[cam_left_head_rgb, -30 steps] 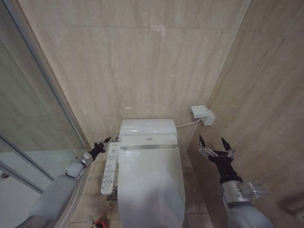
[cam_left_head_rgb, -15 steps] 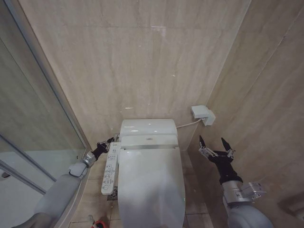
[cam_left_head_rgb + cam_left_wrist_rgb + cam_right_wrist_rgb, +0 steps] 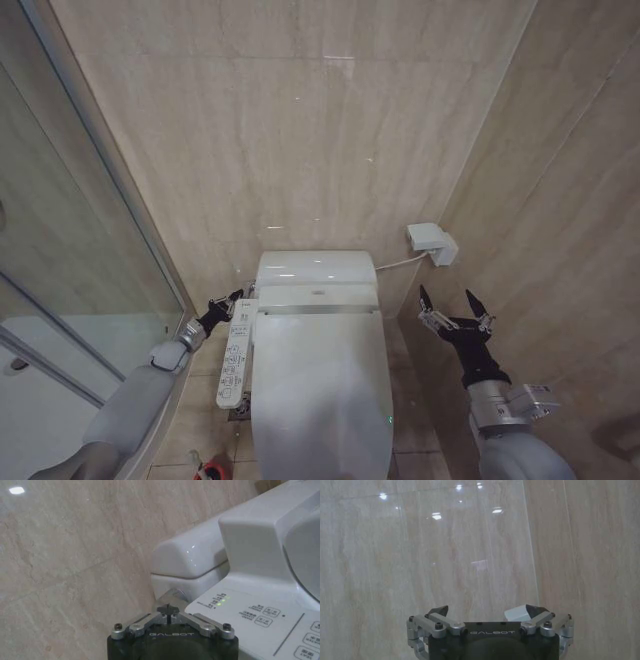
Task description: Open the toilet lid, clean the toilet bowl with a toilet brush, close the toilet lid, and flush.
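The toilet lid (image 3: 320, 390) lies shut over the seat, so the toilet bowl is hidden beneath it. My left gripper (image 3: 227, 302) is shut with nothing in it, beside the far end of the control panel (image 3: 234, 355) and near the tank's left corner. In the left wrist view its tips (image 3: 169, 609) are pressed together just short of a small metal knob (image 3: 175, 593) under the tank (image 3: 192, 557). My right gripper (image 3: 451, 305) hangs open to the right of the toilet, facing the wall (image 3: 487, 612). The red brush holder (image 3: 209, 469) peeks in at the bottom edge; the toilet brush itself is too small to make out.
A glass shower screen (image 3: 80, 250) runs along the left, close to my left arm. A white wall box (image 3: 432, 243) with a cable sits right of the tank (image 3: 315, 270). Tiled walls close in behind and on the right.
My left gripper has crept slightly toward the tank's left side. The head view has shifted a little. The right arm is unchanged.
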